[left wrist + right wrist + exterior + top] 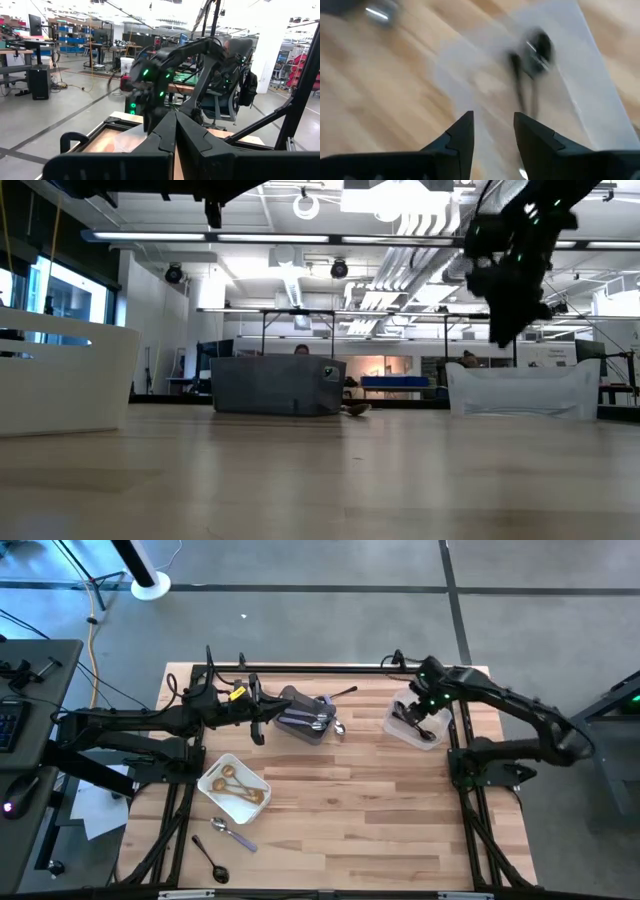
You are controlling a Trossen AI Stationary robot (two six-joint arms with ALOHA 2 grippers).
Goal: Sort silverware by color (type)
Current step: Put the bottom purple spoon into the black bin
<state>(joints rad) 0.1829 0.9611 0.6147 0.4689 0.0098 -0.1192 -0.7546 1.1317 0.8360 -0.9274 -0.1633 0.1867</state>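
Surface: wooden table [350, 820] of pale planks, grey floor around it, a workshop hall beyond.
Right gripper [492, 132]: hangs over the clear tub [415, 725] at the table's far right; its fingers stand a narrow gap apart with nothing between them.
Black pieces: a black spoon [535, 50] lies inside the clear tub just ahead of the right fingertips, blurred, apart from them.
Left gripper [255, 730]: fingers closed together and empty, raised beside the grey bin [300, 712] on its left.
Grey bin: holds silver cutlery [318, 723]; a black utensil [343, 693] juts from its far corner, and one silver spoon [340, 729] lies on the table just right of it.
White tray [258, 783]: near left, holding gold spoons [235, 785].
Near-left edge: lilac-handled spoon [232, 832] and another black spoon [212, 862] lie loose on the wood, well apart from both grippers.
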